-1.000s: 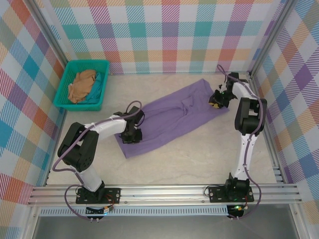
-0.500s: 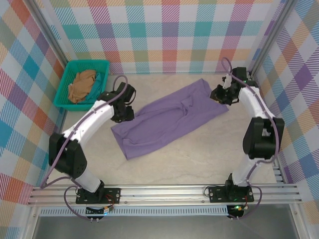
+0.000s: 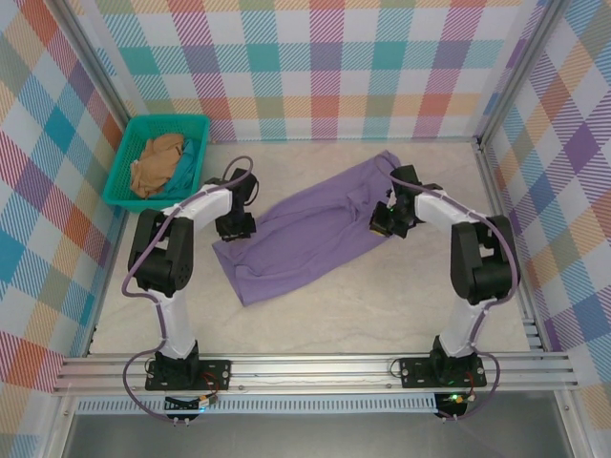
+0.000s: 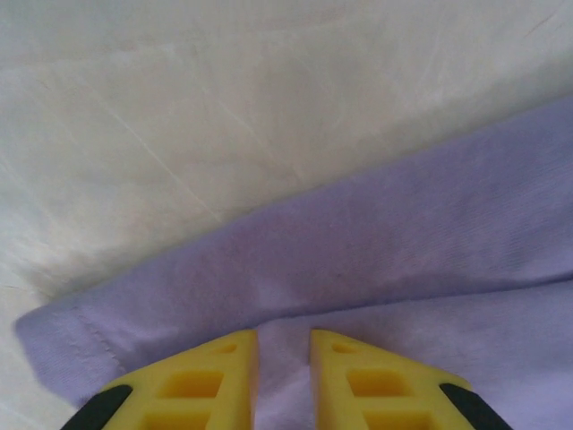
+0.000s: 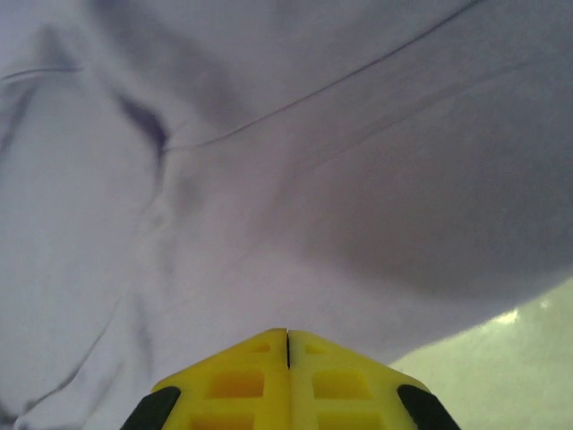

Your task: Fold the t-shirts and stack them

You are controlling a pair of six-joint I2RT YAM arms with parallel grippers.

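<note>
Starting at our left gripper, we see its yellow fingers parted by a narrow slit, tips on the left end of the lavender-purple soft cloth t-shirt; whether cloth is caught between them we cannot tell; our right gripper has its fingers pressed together over the shirt's right part, near its edge; the shirt lies spread diagonally across the pale marbled table; well apart, far left, the tan cloth t-shirt sits crumpled in the teal plastic basket.
</note>
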